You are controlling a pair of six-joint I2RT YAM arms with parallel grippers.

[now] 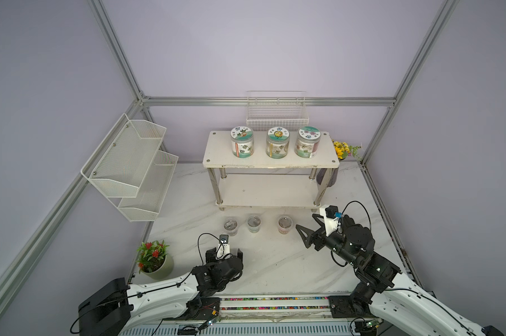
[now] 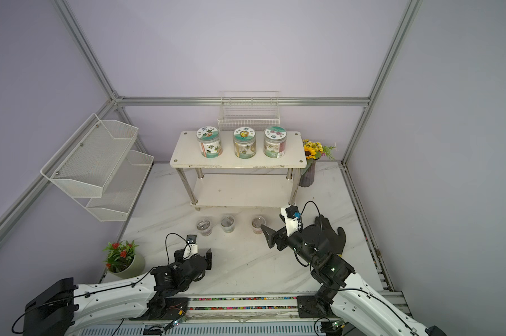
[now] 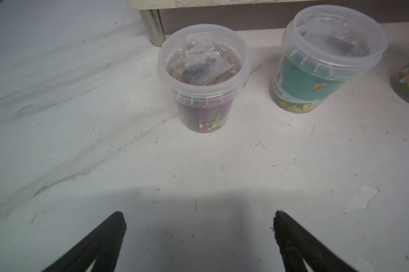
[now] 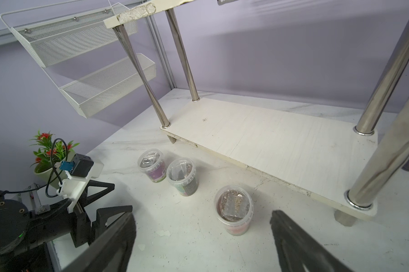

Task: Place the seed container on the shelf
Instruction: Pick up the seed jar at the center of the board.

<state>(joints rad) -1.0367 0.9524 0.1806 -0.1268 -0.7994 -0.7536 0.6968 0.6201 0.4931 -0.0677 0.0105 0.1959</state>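
Jaws apart, the right arm (image 1: 342, 241) aims at the rightmost seed container (image 4: 233, 209), upright on the counter (image 1: 275, 261) just ahead, before the shelf (image 1: 270, 190); left arm (image 1: 217, 270), jaws also apart, sits farther back.

Right gripper (image 2: 267, 237) gapes just beside the rightmost seed container (image 2: 258, 224) — shelf (image 2: 185, 152) stands beyond.

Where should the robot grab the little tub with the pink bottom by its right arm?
Grip the pink tub by its side wall below the rim, coming from the front. It stands upright, apart from its neighbours, and the open right tool faces it.
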